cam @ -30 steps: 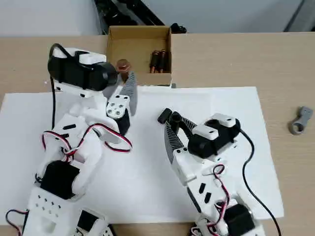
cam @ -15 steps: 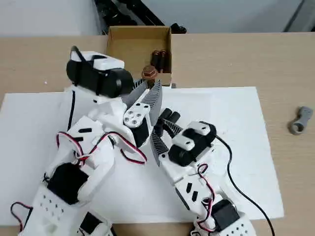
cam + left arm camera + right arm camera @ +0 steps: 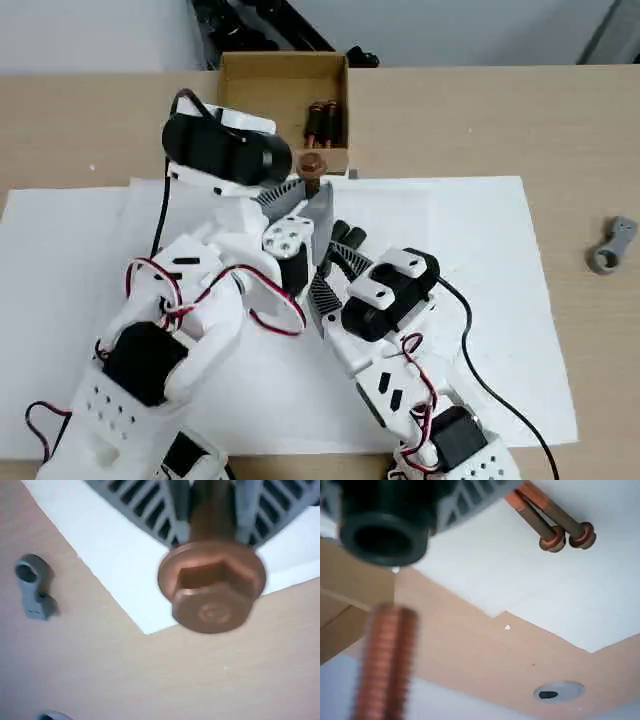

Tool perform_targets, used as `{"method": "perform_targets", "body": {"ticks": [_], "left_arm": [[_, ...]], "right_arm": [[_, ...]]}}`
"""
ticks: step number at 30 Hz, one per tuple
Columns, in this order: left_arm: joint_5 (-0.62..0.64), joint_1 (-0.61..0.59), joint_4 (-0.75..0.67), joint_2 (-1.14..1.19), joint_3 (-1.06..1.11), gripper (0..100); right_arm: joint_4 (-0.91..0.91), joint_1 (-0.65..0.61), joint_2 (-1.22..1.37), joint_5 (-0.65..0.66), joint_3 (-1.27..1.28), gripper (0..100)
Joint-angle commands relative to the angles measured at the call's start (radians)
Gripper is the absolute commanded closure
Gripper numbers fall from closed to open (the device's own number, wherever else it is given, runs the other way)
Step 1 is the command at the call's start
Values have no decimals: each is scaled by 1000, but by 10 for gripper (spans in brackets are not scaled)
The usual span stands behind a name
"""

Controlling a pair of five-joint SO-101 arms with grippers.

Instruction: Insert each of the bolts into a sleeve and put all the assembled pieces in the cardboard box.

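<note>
- Your left claw point(image 3: 308, 190) is clamped on a copper bolt point(image 3: 312, 164). In the left wrist view its grey fingers point(image 3: 140, 502) press the shank from both sides, and the hex head juts out beyond them
- Seen from above, that bolt stands head up just in front of the near wall of the cardboard box point(image 3: 262, 100), over the far edge of the paper sheet point(image 3: 480, 240)
- Your right claw point(image 3: 340, 258) is closed on a black sleeve point(image 3: 347, 235) (its open mouth faces that arm's wrist camera)
- In the right wrist view the bolt's threaded end sits near the sleeve's mouth but outside it, so the two are apart and the bolt is not yet in
- The two claws are close together over the paper, with the sleeve just beside the bolt on the side towards the arms' bases
- Two assembled pieces point(image 3: 324, 122) lie side by side inside the box, along the wall on the right arm's side
- A grey part point(image 3: 611, 245) lies on the bare table point(image 3: 560, 120), off the paper and well apart from both arms
</note>
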Motion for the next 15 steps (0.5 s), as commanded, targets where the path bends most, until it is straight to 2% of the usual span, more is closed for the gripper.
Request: {"method": "perform_targets", "body": {"ticks": [1,11,15], "left_arm": [[2,55,44,3,-97,994],[-3,63,63,8,-96,994],[-5,-12,46,9,-70,994]], "right_arm": [[-16,-8,-7,8,-5,995],[-16,-8,-7,8,-6,995],[-16,-8,-7,8,-6,995]]}}
